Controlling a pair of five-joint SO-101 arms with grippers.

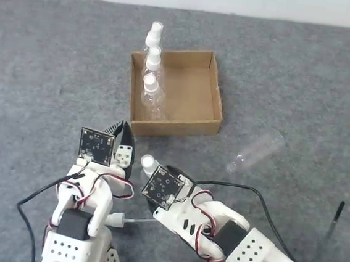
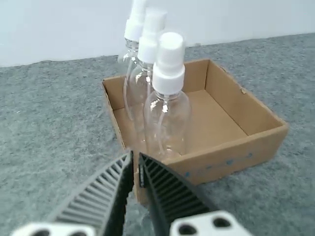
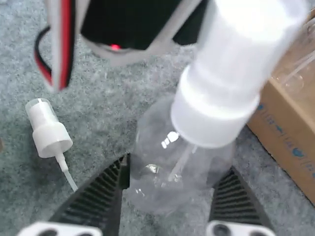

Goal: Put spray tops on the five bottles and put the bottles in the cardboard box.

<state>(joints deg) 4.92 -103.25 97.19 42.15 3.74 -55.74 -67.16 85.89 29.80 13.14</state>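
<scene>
We are about to clamp the bottle [image 3: 153, 129] between the jaws of the right gripper [image 3: 174, 171], aiming to lift it steadily; the left gripper [image 2: 135, 157] is almost closed, empty.

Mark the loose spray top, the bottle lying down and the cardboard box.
loose spray top [image 3: 47, 135], right wrist view, white collar.
lying bottle [image 1: 256, 152], high view, mid-body.
cardboard box [image 1: 215, 91], high view, right wall.

Cardboard box [image 1: 190, 98]: open, on the grey bench [image 1: 45, 63].
Three clear bottles [image 1: 150, 94]: upright, white spray tops on, in a row along the box's left inner wall.
Topless bottle [image 1: 256, 152]: on its side, off the box's near right corner.
White-topped bottle [image 1: 149, 162]: just before the box's near wall, between left arm [image 1: 84, 209] and right arm [image 1: 215, 228].
Loose spray top [image 1: 117, 219]: farther from the box, between the arms.
</scene>
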